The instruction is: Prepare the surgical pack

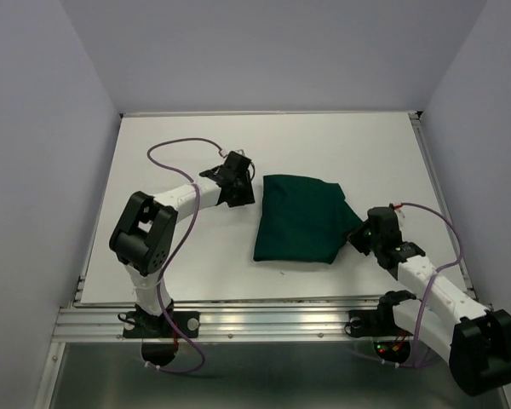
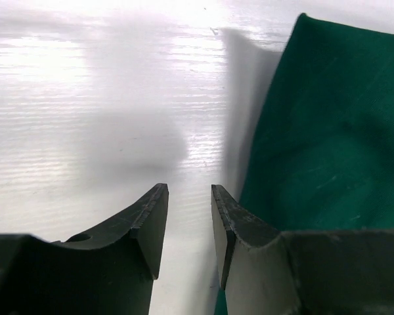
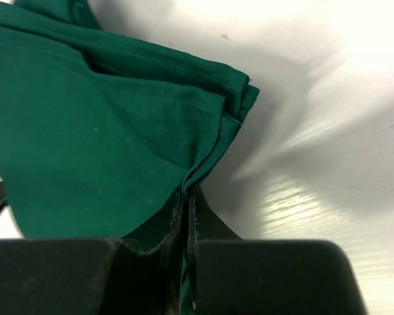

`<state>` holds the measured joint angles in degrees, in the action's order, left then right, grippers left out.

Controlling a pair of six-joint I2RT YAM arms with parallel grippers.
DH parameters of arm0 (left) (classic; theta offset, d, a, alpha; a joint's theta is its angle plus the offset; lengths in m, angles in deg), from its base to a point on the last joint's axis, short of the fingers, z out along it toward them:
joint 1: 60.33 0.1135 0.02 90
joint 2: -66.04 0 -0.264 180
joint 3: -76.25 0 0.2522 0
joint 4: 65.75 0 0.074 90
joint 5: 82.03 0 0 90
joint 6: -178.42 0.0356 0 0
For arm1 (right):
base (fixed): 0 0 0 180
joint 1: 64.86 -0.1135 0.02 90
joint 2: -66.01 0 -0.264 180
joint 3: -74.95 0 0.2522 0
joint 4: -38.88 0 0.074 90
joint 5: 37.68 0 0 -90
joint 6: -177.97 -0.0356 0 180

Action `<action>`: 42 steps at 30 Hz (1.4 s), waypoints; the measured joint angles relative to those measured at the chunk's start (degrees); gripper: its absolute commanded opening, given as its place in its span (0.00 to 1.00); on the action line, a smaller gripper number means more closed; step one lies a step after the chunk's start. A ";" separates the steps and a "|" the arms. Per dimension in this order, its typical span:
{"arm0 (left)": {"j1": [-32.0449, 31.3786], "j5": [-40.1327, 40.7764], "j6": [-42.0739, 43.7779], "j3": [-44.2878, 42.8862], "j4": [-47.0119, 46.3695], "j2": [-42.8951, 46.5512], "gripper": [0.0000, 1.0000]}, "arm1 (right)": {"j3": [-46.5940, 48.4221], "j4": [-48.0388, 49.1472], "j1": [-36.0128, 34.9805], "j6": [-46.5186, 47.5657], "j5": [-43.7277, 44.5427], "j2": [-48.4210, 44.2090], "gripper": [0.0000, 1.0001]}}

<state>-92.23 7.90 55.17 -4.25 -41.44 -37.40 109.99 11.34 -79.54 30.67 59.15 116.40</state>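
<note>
Two claws: left claw (image 2: 189,197) parted, empty, beside the green drape (image 1: 300,220); right claw (image 3: 187,200) clamped on its edge.

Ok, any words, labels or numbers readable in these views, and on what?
None readable. The folded dark green cloth drape is plain: no tag or print in any view. The white tabletop bears no markings. Neither the left arm nor the right arm shows a legible label; the small red and green lights at the right base carry no characters.
</note>
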 measured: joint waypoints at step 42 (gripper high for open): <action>-14.64 -14.88 -0.61 -11.52 -3.30 -8.81 0.44 | 0.79 18.29 0.00 -2.97 -1.01 22.43 0.14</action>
<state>-106.87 -6.99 54.56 -15.77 -44.74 -46.21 110.77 29.63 -79.54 27.70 58.14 138.83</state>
